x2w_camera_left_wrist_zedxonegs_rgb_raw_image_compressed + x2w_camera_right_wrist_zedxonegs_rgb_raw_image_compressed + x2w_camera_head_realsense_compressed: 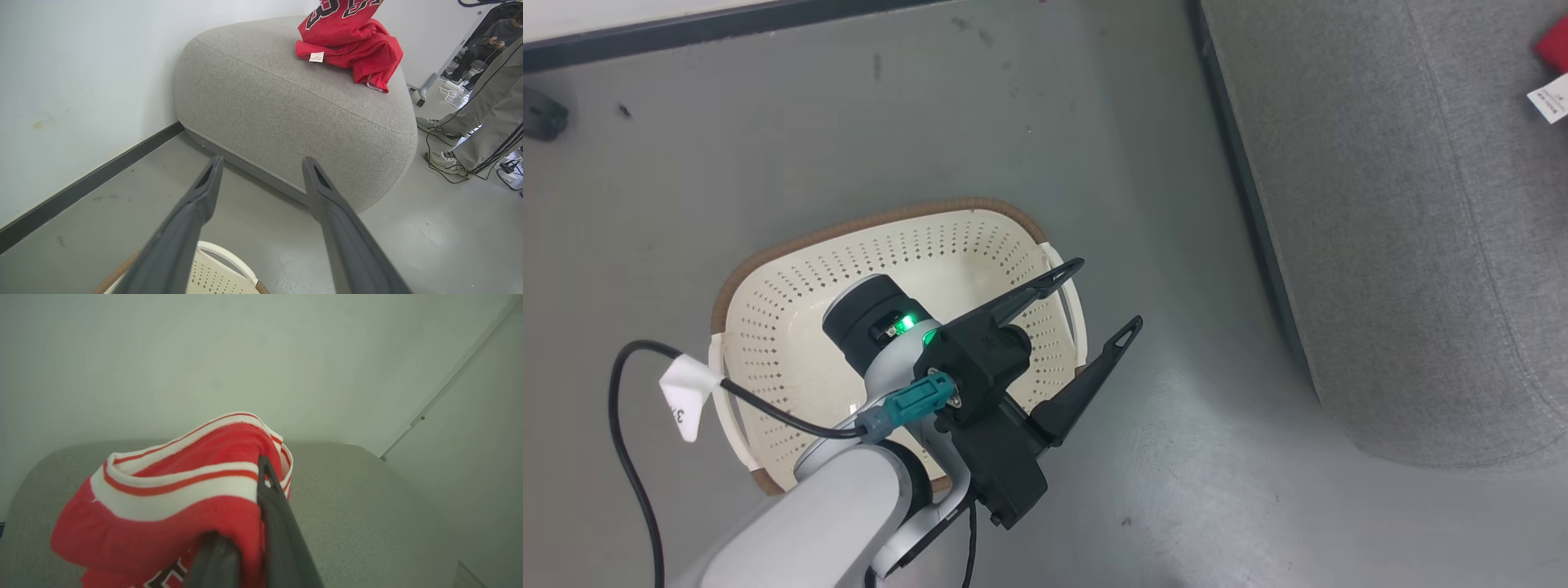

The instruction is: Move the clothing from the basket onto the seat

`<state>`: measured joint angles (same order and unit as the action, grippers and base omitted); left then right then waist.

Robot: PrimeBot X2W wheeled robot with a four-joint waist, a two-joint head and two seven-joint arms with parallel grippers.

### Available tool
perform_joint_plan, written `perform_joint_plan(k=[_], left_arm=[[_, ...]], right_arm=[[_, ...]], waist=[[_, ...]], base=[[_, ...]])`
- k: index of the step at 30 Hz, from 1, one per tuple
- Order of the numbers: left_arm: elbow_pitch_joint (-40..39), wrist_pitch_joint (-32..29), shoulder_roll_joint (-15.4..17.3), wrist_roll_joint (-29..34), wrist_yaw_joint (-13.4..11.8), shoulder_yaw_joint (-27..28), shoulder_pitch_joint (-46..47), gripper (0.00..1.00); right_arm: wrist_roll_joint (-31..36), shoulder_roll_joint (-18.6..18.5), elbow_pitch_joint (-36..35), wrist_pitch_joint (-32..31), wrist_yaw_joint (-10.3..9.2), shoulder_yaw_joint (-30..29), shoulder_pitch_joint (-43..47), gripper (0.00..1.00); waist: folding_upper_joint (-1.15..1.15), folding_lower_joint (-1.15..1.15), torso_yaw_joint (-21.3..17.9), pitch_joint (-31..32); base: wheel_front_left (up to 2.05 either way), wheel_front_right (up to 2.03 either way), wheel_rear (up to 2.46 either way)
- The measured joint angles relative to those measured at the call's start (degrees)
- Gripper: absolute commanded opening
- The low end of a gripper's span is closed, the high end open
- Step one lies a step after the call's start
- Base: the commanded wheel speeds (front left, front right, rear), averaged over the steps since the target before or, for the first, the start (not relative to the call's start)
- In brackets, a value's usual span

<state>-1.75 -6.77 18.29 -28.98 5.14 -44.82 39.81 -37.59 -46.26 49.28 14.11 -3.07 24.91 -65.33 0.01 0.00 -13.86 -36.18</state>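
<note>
The cream basket [792,278] stands on the floor, and its visible inside is bare; my left arm hides part of it. My left gripper [1107,296] hangs open over the basket's right rim, its fingers [208,183] pointing at the grey seat [286,102] with nothing between them. Red clothing [351,41] with a white tag [316,57] lies piled on the seat, its top rising out of the left wrist view. My right gripper [249,514] is shut on a red garment with white striped trim [171,498] just above the seat [367,506].
The seat [1421,245] sits against a white wall with a dark baseboard [94,179]. A person's legs [486,114] stand by its far side among floor cables. A black cable with a white label [686,396] runs along my left arm.
</note>
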Motion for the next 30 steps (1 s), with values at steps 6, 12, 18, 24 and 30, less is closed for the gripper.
perform_joint_plan(k=[6, 12, 18, 24, 30], left_arm=[[0.8, 0.4, 0.0, 0.0, 0.0, 0.6, 0.3, 1.00], [1.3, 0.9, 0.0, 0.0, 0.0, 1.2, 1.3, 1.00], [2.7, 1.9, 0.0, -0.1, 0.4, 1.3, 1.3, 1.00], [4.0, 3.0, -0.2, -0.2, 0.5, 1.4, 1.2, 1.00], [5.7, 4.5, 0.0, -0.7, 0.5, 2.0, 1.0, 1.00]], right_arm=[[2.5, 2.8, 3.5, -3.7, 1.14, 4.4, 0.5, 0.00], [3.4, 3.6, 7.7, -8.9, 2.56, 6.2, 0.3, 0.00], [3.5, 3.5, 11.4, -13.3, 4.02, 7.1, -1.4, 0.00], [4.5, 3.9, 13.3, -15.9, 6.27, 8.7, -2.7, 1.00], [6.2, 4.7, 14.2, -16.6, 7.70, 11.1, -2.7, 1.00]], waist=[[0.00, 0.00, 0.7, -0.8], [0.00, 0.00, 1.1, -1.0], [0.00, 0.00, 1.2, -0.5], [0.00, 0.00, 1.0, 0.8], [0.00, 0.00, 0.6, 3.0]], base=[[0.00, 0.00, 0.00], [0.00, 0.00, 0.00], [0.00, 0.00, 0.00], [0.00, 0.00, 0.00], [0.00, 0.00, 0.00]])
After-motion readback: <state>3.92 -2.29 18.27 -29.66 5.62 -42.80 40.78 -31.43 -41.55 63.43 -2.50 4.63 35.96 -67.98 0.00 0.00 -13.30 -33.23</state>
